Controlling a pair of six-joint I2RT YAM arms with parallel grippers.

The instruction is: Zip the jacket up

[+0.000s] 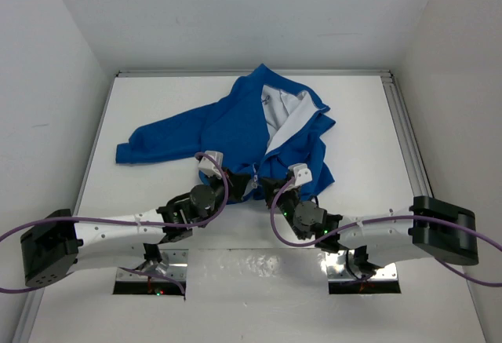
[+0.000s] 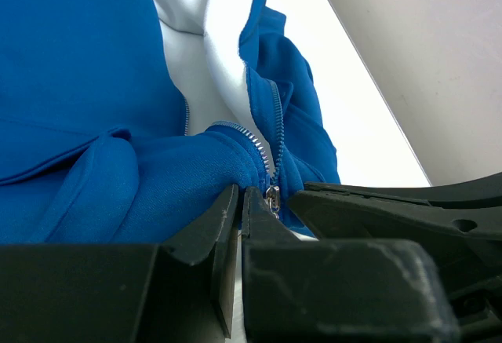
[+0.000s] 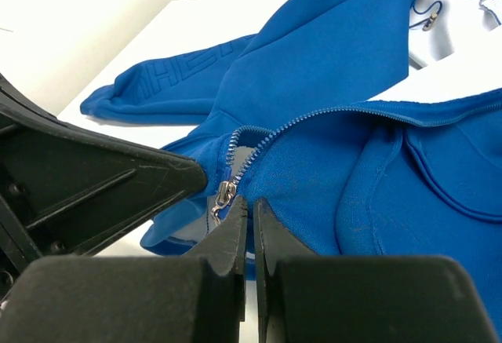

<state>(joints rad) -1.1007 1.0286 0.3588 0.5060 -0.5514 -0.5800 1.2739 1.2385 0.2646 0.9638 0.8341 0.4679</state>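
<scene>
Evidently, left pincer (image 2: 239, 195) and right pincer (image 3: 249, 206) pinch jacket (image 1: 235, 115).

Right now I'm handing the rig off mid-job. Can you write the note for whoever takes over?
Left gripper: shut, apparently pinching the bottom edge of the jacket beside the zipper pull.
Right gripper: shut on the jacket's bottom edge, on the other side of the same pull.
Jacket: lying on the table, front spread open, white lining showing.
Done: both grippers are at the zipper's bottom end, where the pull sits.
Left: run the pull up to the top; the front above it is not yet closed.
</scene>
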